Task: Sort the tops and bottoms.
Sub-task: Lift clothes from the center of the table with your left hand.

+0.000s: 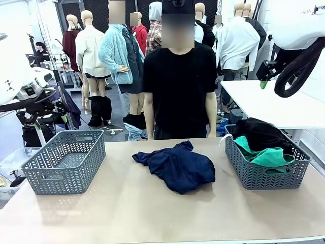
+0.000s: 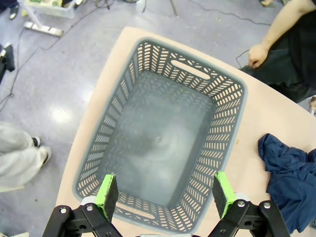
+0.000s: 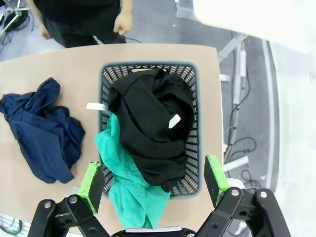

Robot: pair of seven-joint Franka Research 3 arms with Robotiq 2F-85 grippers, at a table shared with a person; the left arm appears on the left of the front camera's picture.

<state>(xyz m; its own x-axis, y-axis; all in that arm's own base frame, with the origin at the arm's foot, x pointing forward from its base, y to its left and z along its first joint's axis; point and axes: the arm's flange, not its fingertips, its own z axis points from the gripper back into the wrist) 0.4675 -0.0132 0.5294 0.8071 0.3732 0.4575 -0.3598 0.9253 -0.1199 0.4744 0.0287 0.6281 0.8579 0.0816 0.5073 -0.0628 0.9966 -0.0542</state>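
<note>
The teal-green bottoms (image 3: 129, 185) lie in the right grey basket (image 3: 195, 74), spilling over its near rim, partly under a black garment (image 3: 148, 123). In the front view the bottoms (image 1: 266, 155) show beside that black garment (image 1: 261, 133). A navy garment (image 1: 177, 165) lies crumpled on the middle of the table. My right gripper (image 3: 153, 178) hangs open high above the right basket. My left gripper (image 2: 163, 190) hangs open above the left grey basket (image 2: 128, 84), which holds nothing. The navy garment (image 2: 291, 177) lies to that basket's side.
A person in a black shirt (image 1: 179, 81) stands at the far edge of the table with both arms hanging down; one hand (image 2: 256, 54) is near the left basket's far corner. A white table (image 1: 274, 101) stands behind the right basket (image 1: 304, 162). A white strip (image 3: 95, 106) hangs over that basket's rim.
</note>
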